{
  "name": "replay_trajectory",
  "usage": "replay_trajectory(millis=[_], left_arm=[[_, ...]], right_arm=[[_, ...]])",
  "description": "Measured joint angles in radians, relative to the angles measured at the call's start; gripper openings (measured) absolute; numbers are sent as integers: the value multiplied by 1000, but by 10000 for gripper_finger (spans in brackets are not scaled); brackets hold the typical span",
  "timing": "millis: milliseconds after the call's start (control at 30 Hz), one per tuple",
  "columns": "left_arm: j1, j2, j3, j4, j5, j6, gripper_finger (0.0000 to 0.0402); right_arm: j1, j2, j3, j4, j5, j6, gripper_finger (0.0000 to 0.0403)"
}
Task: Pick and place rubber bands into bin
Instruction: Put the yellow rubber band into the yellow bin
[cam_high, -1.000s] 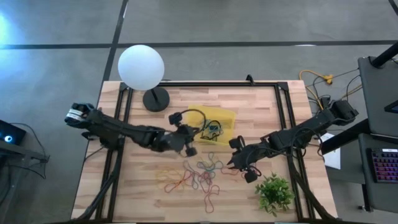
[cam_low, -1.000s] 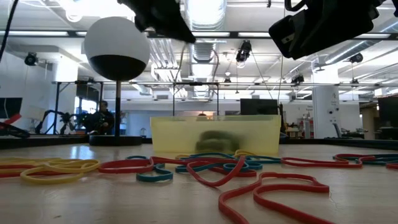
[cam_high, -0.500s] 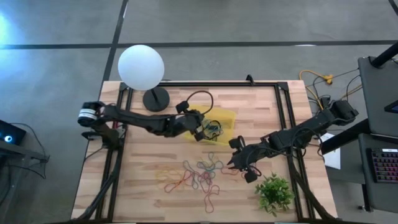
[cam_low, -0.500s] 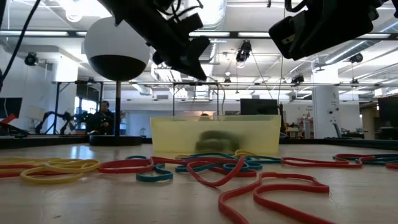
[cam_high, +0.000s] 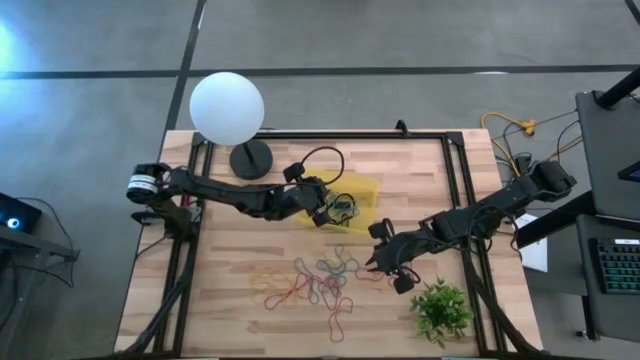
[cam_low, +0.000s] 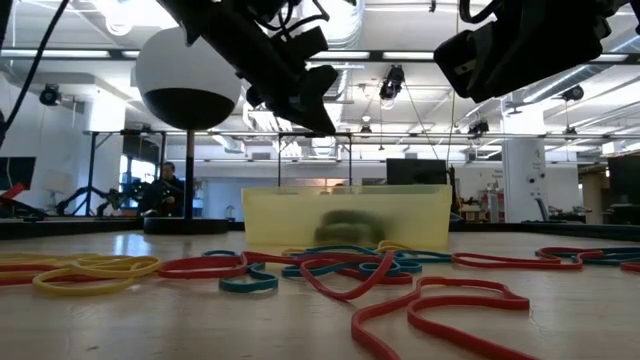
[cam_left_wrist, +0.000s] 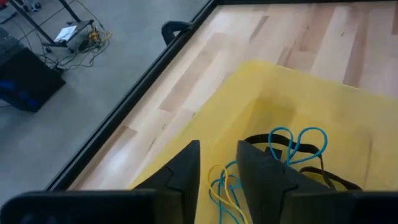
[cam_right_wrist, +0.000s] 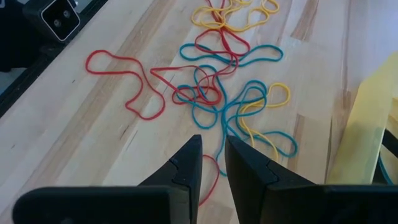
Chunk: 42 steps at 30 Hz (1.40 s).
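Note:
The bin (cam_high: 365, 188) is a shallow yellow tray at the table's middle, toward the far edge, with several rubber bands (cam_left_wrist: 292, 143) lying in it. My left gripper (cam_left_wrist: 217, 155) hangs open above the bin's left part (cam_high: 326, 211), nothing between its fingers. Loose rubber bands (cam_high: 318, 280) in red, blue and yellow lie tangled flat on the wood nearer the front edge (cam_low: 330, 270). My right gripper (cam_right_wrist: 212, 149) hovers above the pile's right end (cam_high: 374, 262), slanting down, its fingers a narrow gap apart and holding nothing.
A white globe lamp (cam_high: 227, 108) on a black foot (cam_high: 250, 158) stands at the far left corner. A small green plant (cam_high: 442, 308) sits at the near right. Black frame rails (cam_high: 452, 180) run along the table's sides and far edge.
My left gripper has swung from above the loose bands toward the table's far edge and a little to the right, sinking slightly, until it hangs over the bin; for the last half second it has moved only a little there. My right arm has kept still.

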Motion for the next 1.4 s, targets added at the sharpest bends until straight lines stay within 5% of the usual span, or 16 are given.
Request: replay_trajectory(millis=[200,467,800,967,1400], left_arm=[[-90,-60,0,-109,33,-7,92],[-325,-106,-18,-246,14,-136,84],[-562,-105,-120,-184,-237,-271,83],[-597,-115,-151,-175,-317,-272,83],[-599,-126,-166,-177,-318,-268,83]], right_arm=[[0,0,-8,16,0,28,58],[0,22,-101,330,0,-43,59],[-51,223,-54,389,0,-89,61],[-100,343,10,360,0,-108,59],[-166,460,133,174,90,-133,57]])
